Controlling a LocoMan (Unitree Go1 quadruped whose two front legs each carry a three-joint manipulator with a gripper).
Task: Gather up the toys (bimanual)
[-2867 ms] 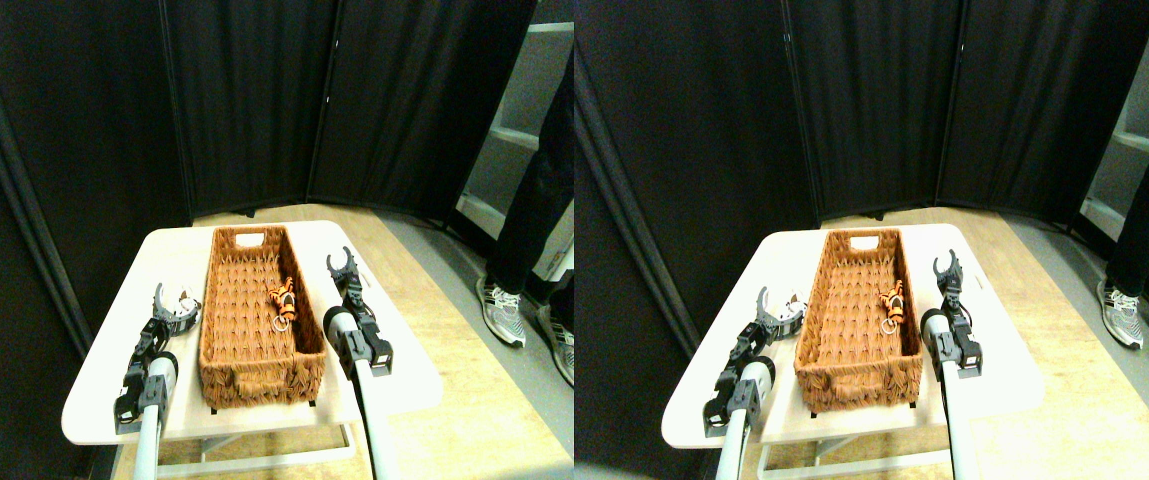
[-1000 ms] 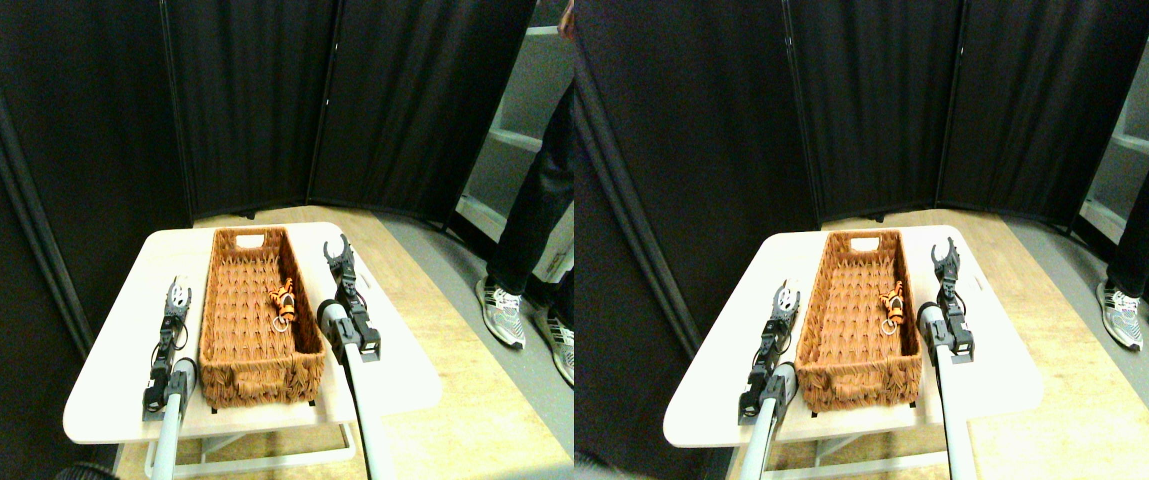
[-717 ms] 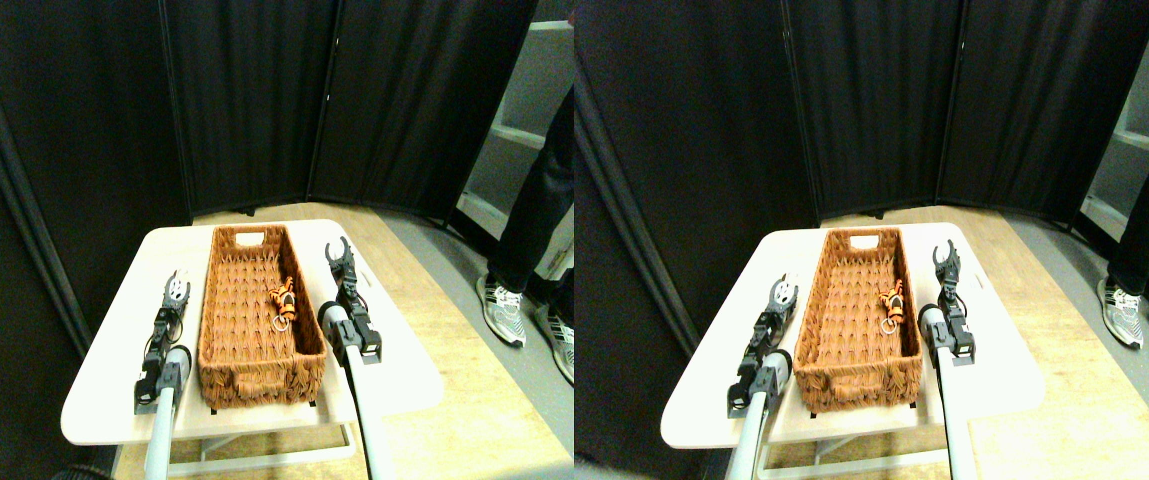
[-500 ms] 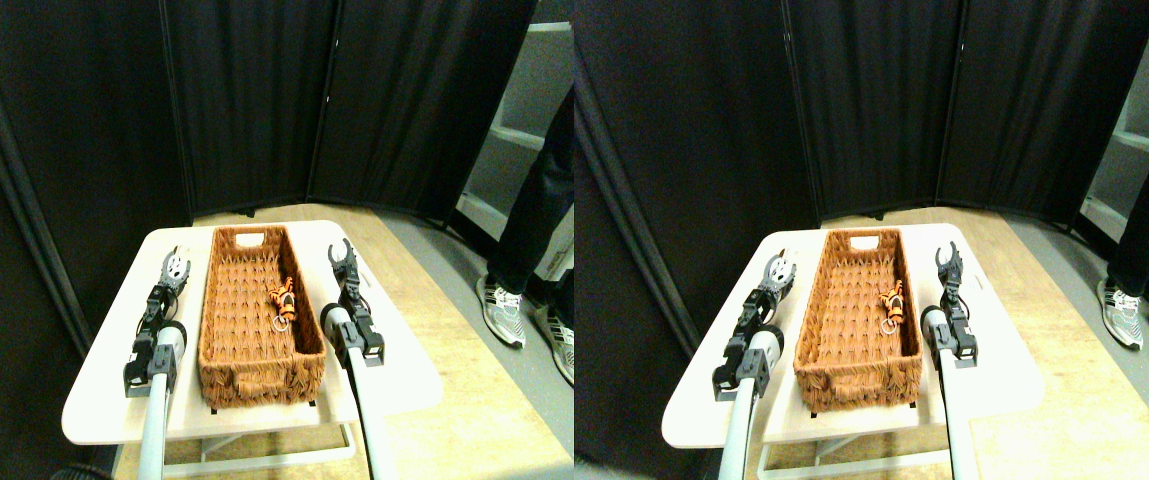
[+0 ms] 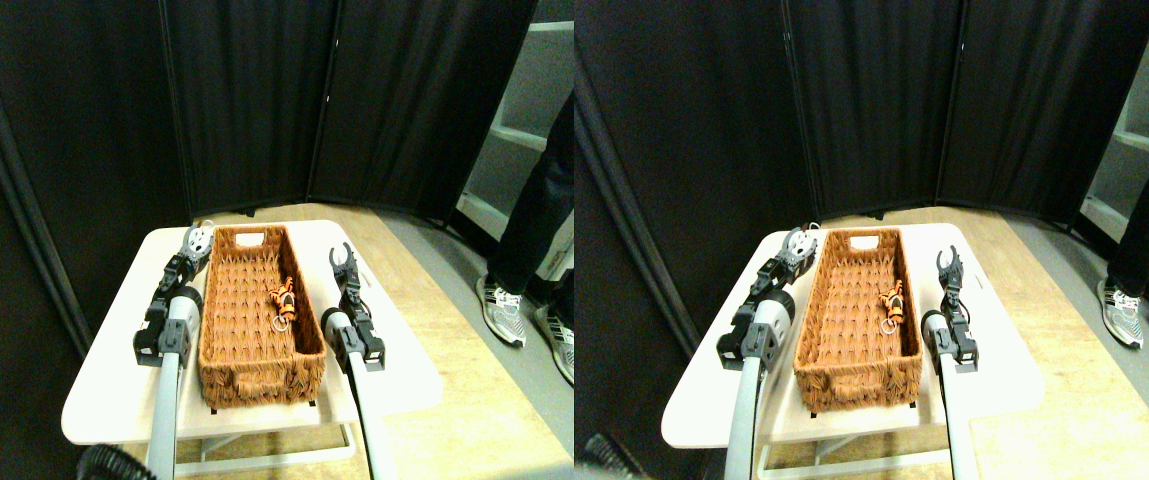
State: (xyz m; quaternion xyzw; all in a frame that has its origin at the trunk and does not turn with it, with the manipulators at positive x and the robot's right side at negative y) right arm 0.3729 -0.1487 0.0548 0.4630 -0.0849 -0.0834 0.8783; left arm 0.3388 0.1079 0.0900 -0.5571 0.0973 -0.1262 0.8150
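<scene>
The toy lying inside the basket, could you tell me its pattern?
Orange with black stripes, seen in the stereo pair view.

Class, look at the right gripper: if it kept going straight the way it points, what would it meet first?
Probably nothing: the right gripper points away along the table, beside the basket; depth is unclear.

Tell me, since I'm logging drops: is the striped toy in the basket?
In. The orange-black striped toy lies on the weave inside the basket, near its right wall.

Left hand point(image 5: 197, 241) raised at the far left, closed around a small white object; arm extended forward. Right hand point(image 5: 341, 262) lower, nearer, at the right, its two jaws parted.
</scene>
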